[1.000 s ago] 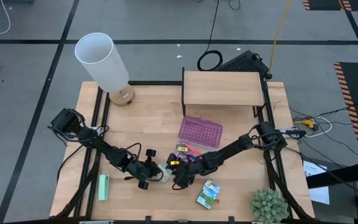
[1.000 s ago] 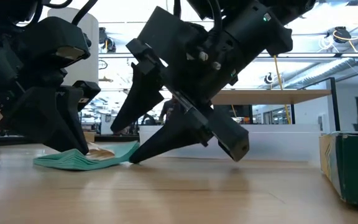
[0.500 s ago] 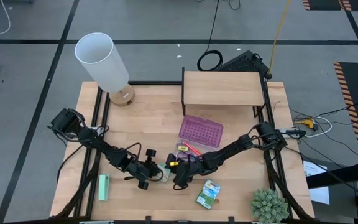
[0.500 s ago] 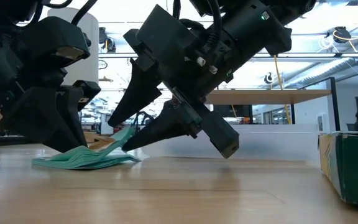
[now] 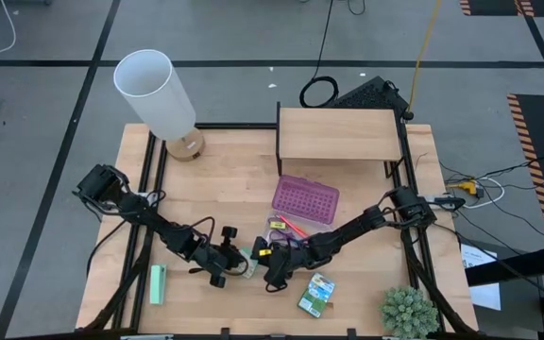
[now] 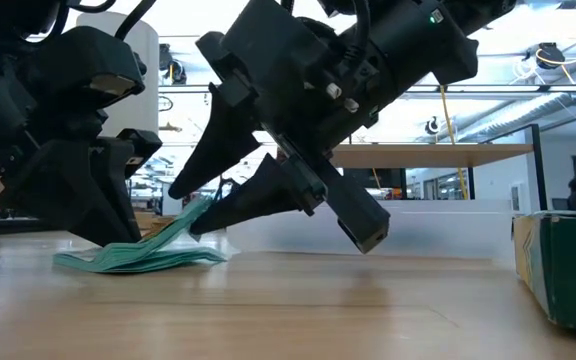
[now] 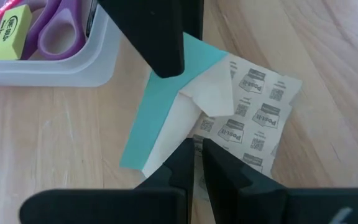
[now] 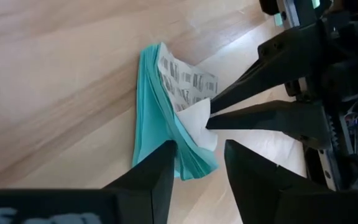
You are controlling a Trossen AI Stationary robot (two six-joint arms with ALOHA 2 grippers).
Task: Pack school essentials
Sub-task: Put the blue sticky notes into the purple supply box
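Front edge, your right: green-yellow crayon box (image 5: 316,294) lies flat on the wood, apart from both arms. A potted plant (image 5: 408,312) stands at the corner beyond it.
Front edge, your left: mint-green block (image 5: 158,284) lies alone near the table's side rail.
Task thing in play: teal sticky-note pad (image 7: 166,106) lies on the table front of centre, between the two grippers. Its printed white backing sheet (image 7: 253,118) is peeled loose and crumpled beside the teal leaves.
Left gripper (image 7: 194,146): low over the pad. You see its fingers pressed nearly together, pinching the pale edge of the pad's loose paper.
Right gripper (image 8: 197,149): faces the left one from the other side. Its fingers stand parted, one on each side of the pad's teal corner, closed on nothing. In the low view a teal leaf rises between them.
Contact: the two grippers' tips come very near each other over the pad; you cannot tell whether they touch.
Just behind the grippers: shallow clear tray (image 7: 61,65) holding the purple-handled scissors (image 7: 58,31) and a yellow eraser (image 7: 14,22). A red pencil (image 5: 291,225) lies there too.
Mid table: open purple lid (image 5: 305,199), tilted to the table edge, just behind the tray.
Back, right of centre: wooden shelf (image 5: 338,135).
Back left corner: white-shaded lamp (image 5: 154,94) on a wooden base.
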